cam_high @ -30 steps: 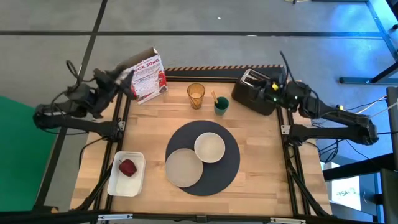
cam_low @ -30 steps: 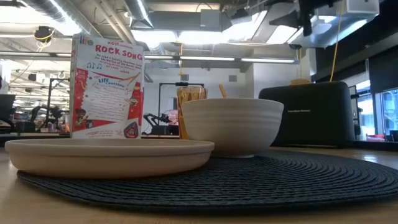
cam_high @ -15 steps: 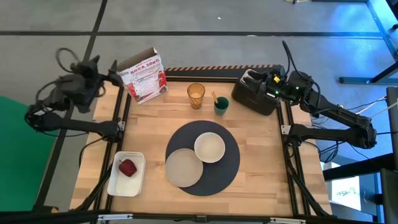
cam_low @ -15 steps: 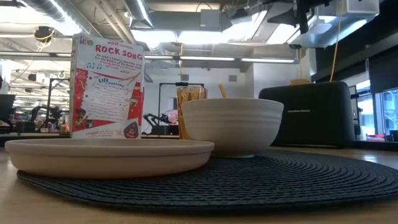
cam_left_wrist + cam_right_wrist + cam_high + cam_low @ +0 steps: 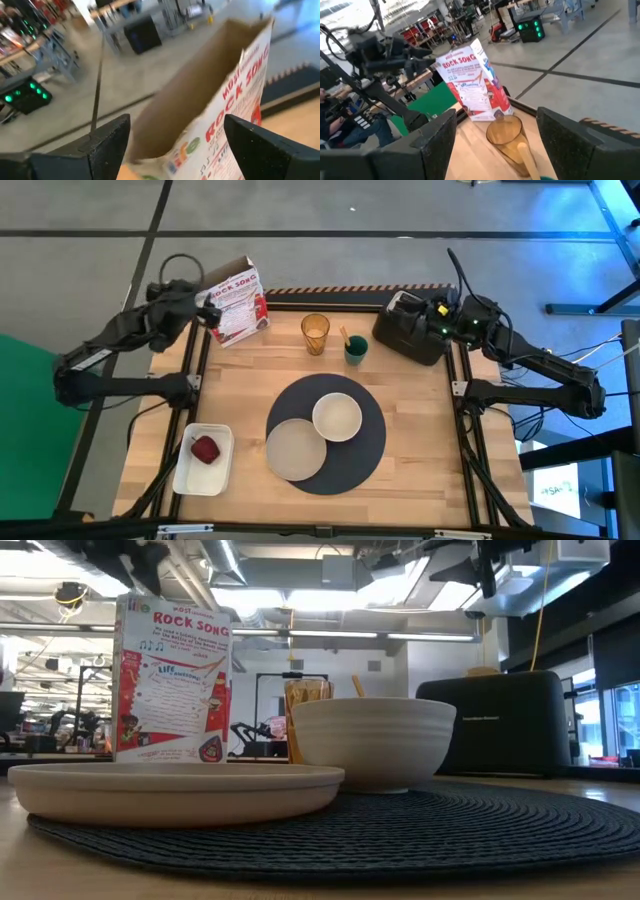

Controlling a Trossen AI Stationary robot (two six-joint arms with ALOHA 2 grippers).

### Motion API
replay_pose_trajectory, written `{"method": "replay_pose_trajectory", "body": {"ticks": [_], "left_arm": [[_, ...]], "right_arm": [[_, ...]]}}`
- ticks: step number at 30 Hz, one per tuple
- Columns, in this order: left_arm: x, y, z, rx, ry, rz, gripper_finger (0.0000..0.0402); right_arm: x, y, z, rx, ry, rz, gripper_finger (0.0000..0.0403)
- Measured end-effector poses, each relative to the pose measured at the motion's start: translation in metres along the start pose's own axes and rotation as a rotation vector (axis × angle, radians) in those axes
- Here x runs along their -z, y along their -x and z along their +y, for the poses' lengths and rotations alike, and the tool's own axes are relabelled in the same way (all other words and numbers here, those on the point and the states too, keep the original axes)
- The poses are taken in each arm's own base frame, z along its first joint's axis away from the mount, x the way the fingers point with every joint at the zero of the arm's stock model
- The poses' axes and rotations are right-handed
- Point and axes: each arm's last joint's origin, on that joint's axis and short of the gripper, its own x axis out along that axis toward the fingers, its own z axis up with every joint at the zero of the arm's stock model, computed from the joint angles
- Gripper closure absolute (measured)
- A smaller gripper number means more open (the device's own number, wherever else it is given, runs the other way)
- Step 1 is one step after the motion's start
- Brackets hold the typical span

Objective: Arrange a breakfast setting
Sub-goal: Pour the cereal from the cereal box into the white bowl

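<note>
Mat (image 5: 365, 455), round dark grey, lay mid-surface (image 5: 430, 395), carrying white bowl (image 5: 337, 417) and flat plate (image 5: 294, 450), rims touching. Amber tumbler (image 5: 315, 334) stood behind mat, beside green cup (image 5: 356, 350) holding orange-handled spoon (image 5: 345, 339).

Left tool (image 5: 207, 317) hung at far-left corner, well apart from setting, fingers spread wide, near top of cereal box (image 5: 235, 305). Half a second earlier it was clear of box, farther left.

Right tool (image 5: 420, 315) sat over black toaster (image 5: 405, 332), fingers wide, holding nothing, unmoved.

Tray (image 5: 188, 471) with red item (image 5: 205, 449) unchanged.
</note>
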Motion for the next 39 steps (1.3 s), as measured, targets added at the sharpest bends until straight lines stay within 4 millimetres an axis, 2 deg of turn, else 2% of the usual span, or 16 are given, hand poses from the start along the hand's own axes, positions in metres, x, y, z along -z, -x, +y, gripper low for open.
{"method": "replay_pose_trajectory", "body": {"ticks": [5,9,16,24,30,36,39], "left_arm": [[-0.002,-0.028,-0.008,0.027,-0.073,0.124,0.0103],[-0.006,-0.045,-0.014,0.103,-0.080,0.158,0.0122],[-0.023,-0.064,-0.031,0.219,0.071,0.087,0.0194],[-0.025,-0.088,-0.053,0.253,0.047,0.122,0.0256],[-0.030,-0.098,-0.062,0.265,0.070,0.096,0.0318],[-0.065,-0.094,-0.058,0.291,0.069,0.005,0.0386],[-0.080,-0.090,-0.057,0.317,0.039,-0.030,0.0399]], "right_arm": [[0.002,0.000,0.000,-0.010,-0.001,0.032,0.0136],[0.006,0.000,-0.001,-0.037,-0.018,0.082,0.0136],[0.008,0.000,-0.002,-0.029,-0.050,0.111,0.0136],[0.008,0.000,-0.002,-0.006,-0.049,0.098,0.0143],[0.008,0.000,-0.003,0.010,-0.049,0.090,0.0197],[0.008,0.000,-0.003,0.003,-0.054,0.094,0.0263],[0.008,0.000,-0.003,0.001,-0.053,0.095,0.0287]]}}
